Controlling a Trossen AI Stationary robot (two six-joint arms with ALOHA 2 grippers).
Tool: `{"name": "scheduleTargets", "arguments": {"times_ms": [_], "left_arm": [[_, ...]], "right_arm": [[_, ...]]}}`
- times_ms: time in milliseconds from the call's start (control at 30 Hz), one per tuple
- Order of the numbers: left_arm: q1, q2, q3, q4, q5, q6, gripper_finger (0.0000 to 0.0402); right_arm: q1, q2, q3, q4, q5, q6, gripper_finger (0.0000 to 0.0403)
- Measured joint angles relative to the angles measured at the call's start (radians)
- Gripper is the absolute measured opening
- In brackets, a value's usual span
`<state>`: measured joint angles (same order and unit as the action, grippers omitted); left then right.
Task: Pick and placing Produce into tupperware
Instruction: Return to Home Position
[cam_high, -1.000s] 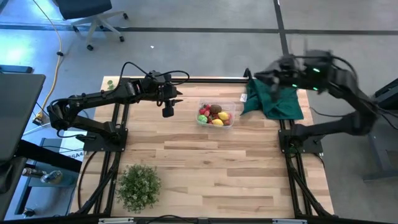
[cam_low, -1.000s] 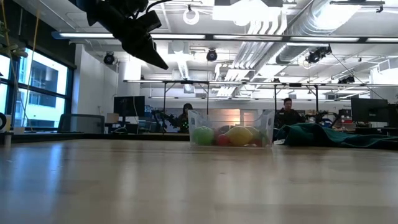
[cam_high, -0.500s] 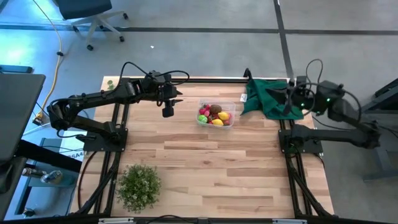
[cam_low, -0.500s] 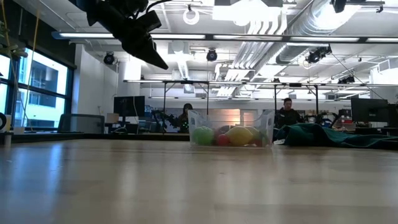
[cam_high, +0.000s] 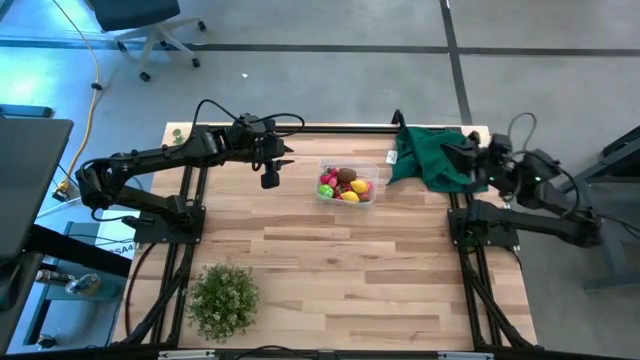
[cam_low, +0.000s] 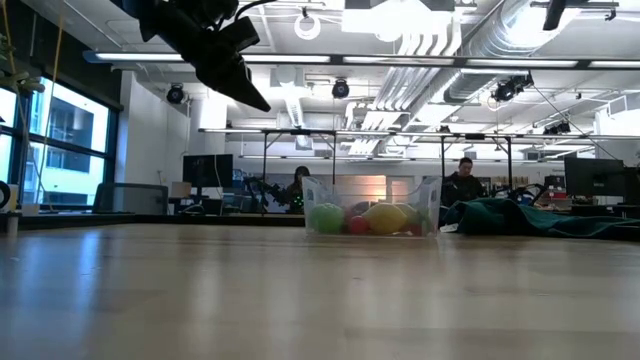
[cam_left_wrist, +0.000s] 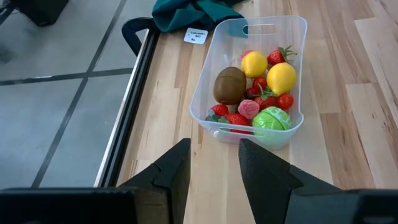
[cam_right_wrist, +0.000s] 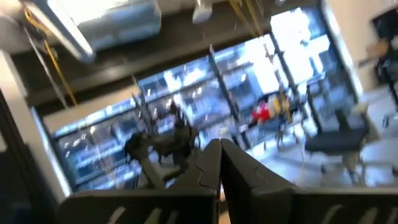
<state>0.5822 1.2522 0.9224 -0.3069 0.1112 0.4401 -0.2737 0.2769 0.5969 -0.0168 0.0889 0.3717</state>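
Overhead, a clear plastic tub (cam_high: 376, 186) sits on a wooden worktop (cam_high: 330, 260). It holds toy fruit (cam_left_wrist: 258, 93): two yellow lemons (cam_left_wrist: 280, 78), a brown kiwi (cam_left_wrist: 229, 85), a green ball (cam_left_wrist: 271, 119), a pink peach (cam_left_wrist: 249, 109) and small red strawberries (cam_left_wrist: 277, 56). The left fingers (cam_high: 270, 181) hover just left of the tub, spread apart. The right fingers (cam_right_wrist: 219, 155) are pressed together, raised well to the right of the tub, above a crumpled green cloth (cam_high: 435, 155) lying just beside the tub. A bushy plant (cam_high: 222, 298) stands well apart from the tub.
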Motion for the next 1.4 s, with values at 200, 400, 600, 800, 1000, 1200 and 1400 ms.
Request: {"name": "scheduleTargets", "arguments": {"times_ms": [200,400,600,800,1000,1200,1400], "left_arm": [[0.000,0.000,0.000,0.000,0.000,0.000,0.0124],[0.000,0.000,0.000,0.000,0.000,0.000,0.0124],[0.000,0.000,0.000,0.000,0.000,0.000,0.0124],[0.000,0.000,0.000,0.000,0.000,0.000,0.0124],[0.000,0.000,0.000,0.000,0.000,0.000,0.0124],[0.000,0.000,0.000,0.000,0.000,0.000,0.0124],[0.000,0.000,0.000,0.000,0.000,0.000,0.0124]], "right_arm": [[0.000,-0.109,-0.027,0.004,0.026,-0.013,0.0000],[0.000,-0.203,-0.095,0.028,0.061,-0.011,0.0000],[0.000,-0.263,-0.240,0.179,0.077,0.025,0.0000],[0.000,-0.265,-0.426,0.421,0.077,0.079,0.0000],[0.000,-0.265,-0.533,0.527,0.054,0.108,0.0000],[0.000,-0.265,-0.571,0.500,0.006,0.076,0.0000],[0.000,-0.265,-0.587,0.317,-0.013,0.012,0.0000]]}}
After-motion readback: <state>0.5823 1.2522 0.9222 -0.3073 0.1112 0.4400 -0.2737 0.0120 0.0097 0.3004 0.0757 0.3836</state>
